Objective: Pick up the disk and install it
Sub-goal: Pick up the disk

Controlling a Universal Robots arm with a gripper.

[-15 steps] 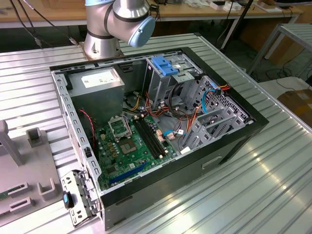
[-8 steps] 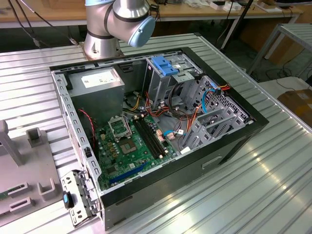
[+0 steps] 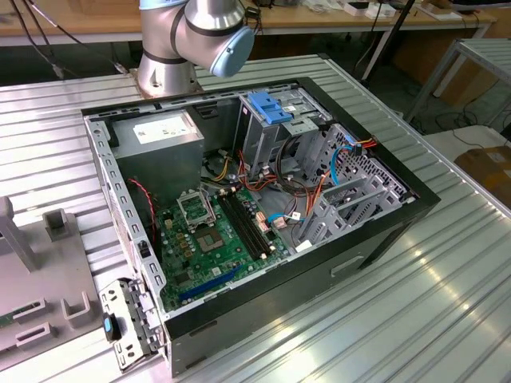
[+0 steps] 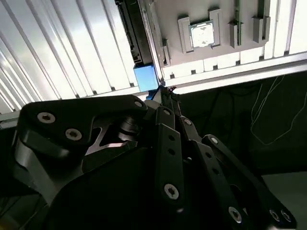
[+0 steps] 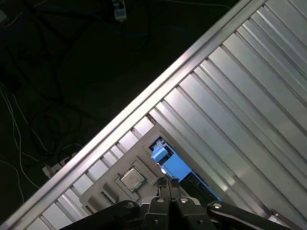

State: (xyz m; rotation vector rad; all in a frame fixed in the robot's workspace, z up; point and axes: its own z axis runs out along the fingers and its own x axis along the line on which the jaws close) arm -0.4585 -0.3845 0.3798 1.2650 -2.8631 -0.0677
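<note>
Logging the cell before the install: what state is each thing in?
computer case: open, side panel off
disk: outside the case, in the grey tray, not installed
processor: sitting in a pocket of the grey tray
gripper: shut, nothing between its fingers

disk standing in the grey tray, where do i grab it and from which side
Grip the disk probably across its broad faces, near the blue tab, coming down from above: it stands on edge, narrow edge up, while the grey tray holds it from below. The gripper hangs over the tab.
</note>
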